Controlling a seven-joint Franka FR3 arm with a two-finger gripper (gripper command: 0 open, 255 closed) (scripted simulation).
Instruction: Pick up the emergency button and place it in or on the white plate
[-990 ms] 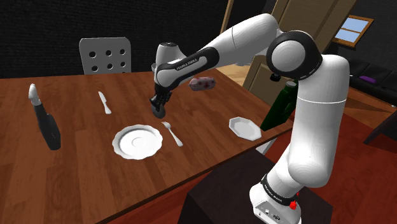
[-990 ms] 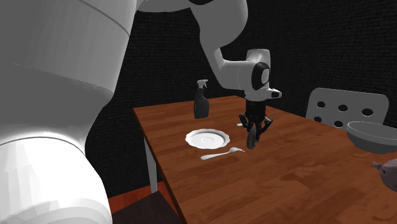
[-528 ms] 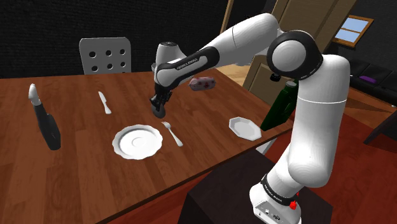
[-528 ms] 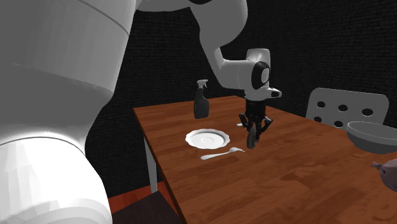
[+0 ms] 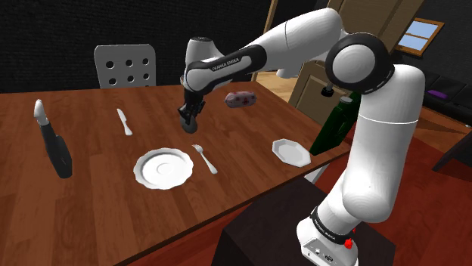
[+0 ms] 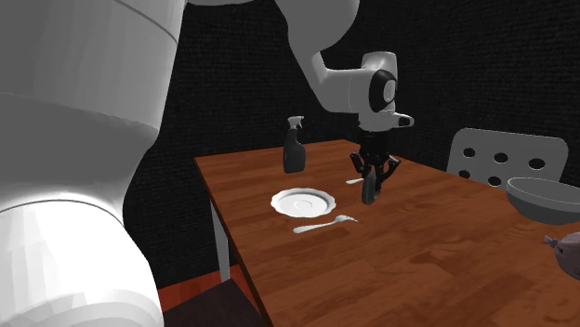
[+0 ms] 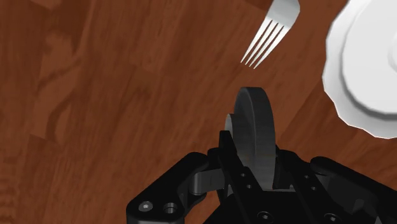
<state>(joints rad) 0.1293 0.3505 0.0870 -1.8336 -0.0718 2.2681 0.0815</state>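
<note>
Between the black fingers of your gripper (image 7: 253,160) sits the emergency button (image 7: 256,127), a dark grey disc held on edge; the pincer is clenched on its flat sides, truly grasping it; in the shoulder view you see it hanging above the wooden table (image 5: 98,204), just beyond the tines of the fork (image 5: 204,157); compared with a second ago the hand has risen, carrying the disc up with it, while fork and plate lie where they were; you can take that, I judge, as the lift done with the grasp holding, so the carry is what remains; the white plate (image 5: 164,168) lies bare just past the fork, toward the shoulder view's left; cross the fork with height to spare, then lower over the plate's middle; a disc on edge may roll once freed, so let go low; farther out stand a spray bottle (image 5: 54,145), a knife (image 5: 123,121) and a smaller white dish (image 5: 290,150) near the table's edge; I take the round plate beside the fork as your target.
</note>
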